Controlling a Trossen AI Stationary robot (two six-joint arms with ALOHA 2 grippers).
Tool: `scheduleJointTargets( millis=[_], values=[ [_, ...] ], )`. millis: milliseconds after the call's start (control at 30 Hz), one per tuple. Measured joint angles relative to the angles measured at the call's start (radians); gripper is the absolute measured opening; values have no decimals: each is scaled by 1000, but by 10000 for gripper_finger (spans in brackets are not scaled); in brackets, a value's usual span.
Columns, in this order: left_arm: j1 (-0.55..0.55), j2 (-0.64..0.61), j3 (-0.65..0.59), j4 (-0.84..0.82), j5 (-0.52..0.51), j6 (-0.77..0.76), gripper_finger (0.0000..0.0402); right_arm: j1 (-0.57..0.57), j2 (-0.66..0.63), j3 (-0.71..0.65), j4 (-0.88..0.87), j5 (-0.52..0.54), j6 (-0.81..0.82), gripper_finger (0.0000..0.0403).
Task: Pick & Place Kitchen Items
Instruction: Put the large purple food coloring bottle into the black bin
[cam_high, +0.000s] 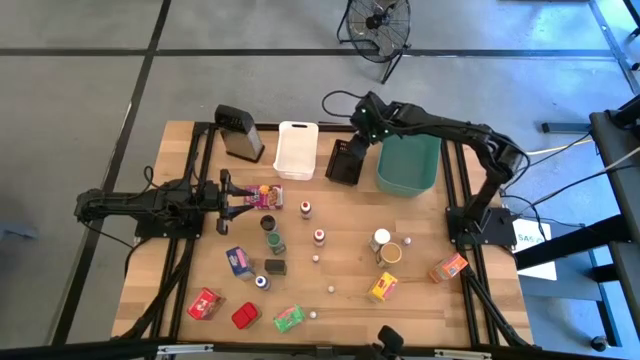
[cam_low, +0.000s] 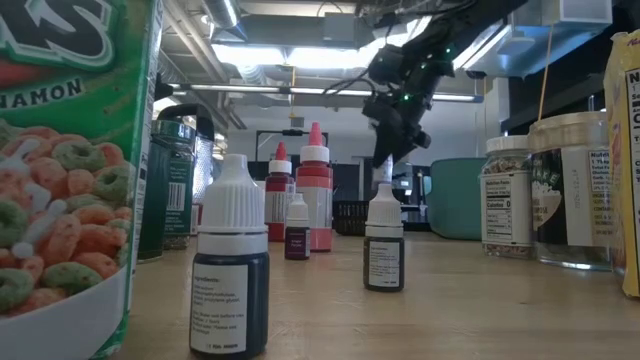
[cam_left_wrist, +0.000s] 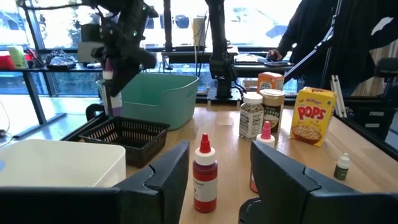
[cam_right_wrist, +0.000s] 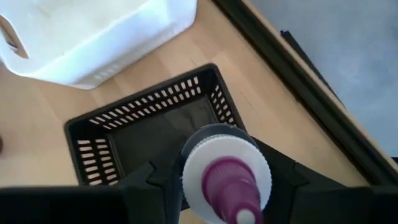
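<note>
Two arms show from above: our right gripper (cam_high: 357, 142) hovers over the black bin (cam_high: 343, 163), our left gripper (cam_high: 252, 199) near a red bottle (cam_high: 265, 191). Low down, nothing more is told. Left wrist: fingers apart and empty, the red bottle (cam_left_wrist: 204, 174) beyond them. Right wrist: jaws clamped on a purple-tipped bottle (cam_right_wrist: 227, 175) above the black bin (cam_right_wrist: 149, 134).

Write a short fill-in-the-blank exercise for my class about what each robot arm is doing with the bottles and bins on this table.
1. The right pincer holds a bottle with a ____ nozzle above the black basket.
2. The left pincer points toward a ____ squeeze bottle.
3. The teal bin stands beside the black basket, opposite the ____ bin.

Missing words: purple; red; white
</note>
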Motion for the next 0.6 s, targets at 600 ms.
scheduleJointTargets(
  millis=[600],
  values=[
    [0, 0, 0, 0, 0, 1, 166, 23, 126, 0, 36, -1, -19, 147]
  ],
)
